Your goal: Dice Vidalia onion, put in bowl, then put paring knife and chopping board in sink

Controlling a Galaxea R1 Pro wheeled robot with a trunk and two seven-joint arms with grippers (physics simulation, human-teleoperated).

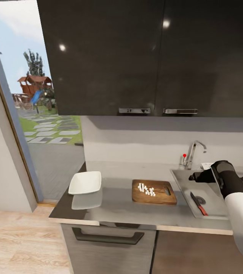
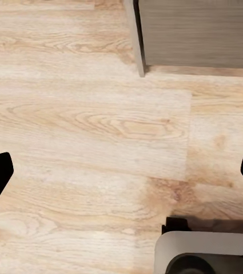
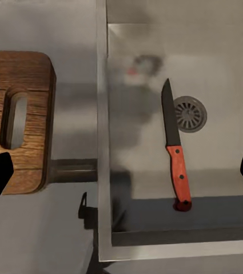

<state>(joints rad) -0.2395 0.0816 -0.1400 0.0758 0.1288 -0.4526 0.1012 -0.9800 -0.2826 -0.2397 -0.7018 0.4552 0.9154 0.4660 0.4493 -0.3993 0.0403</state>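
Chopping board (image 1: 154, 192): rigid, fairly heavy wood, mid-surface beside sink (image 1: 182, 182), carrying diced onion (image 1: 146, 189); best grasped at slotted end. Paring knife (image 3: 175, 149) lies in sink. Right gripper (image 3: 121, 177) spread wide, empty.

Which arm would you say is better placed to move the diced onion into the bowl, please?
Probably the right: its gripper hangs open over the sink beside the board. The left gripper faces the floor.
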